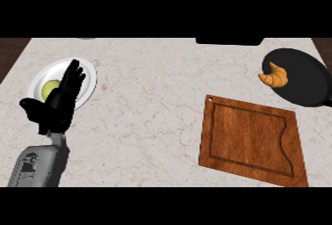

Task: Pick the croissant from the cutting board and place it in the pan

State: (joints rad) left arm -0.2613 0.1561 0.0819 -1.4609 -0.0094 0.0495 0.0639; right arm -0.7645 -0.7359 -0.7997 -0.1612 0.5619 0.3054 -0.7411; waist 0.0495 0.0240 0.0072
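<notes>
Marble counter is bearing the pan well right of the open, empty left hand; its croissant, hugging the rim, is risking spilling.

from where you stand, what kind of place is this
Most likely a kitchen: a marbled counter carries a wooden cutting board, a black pan with a croissant in it, and a white plate with some food on it.
</notes>
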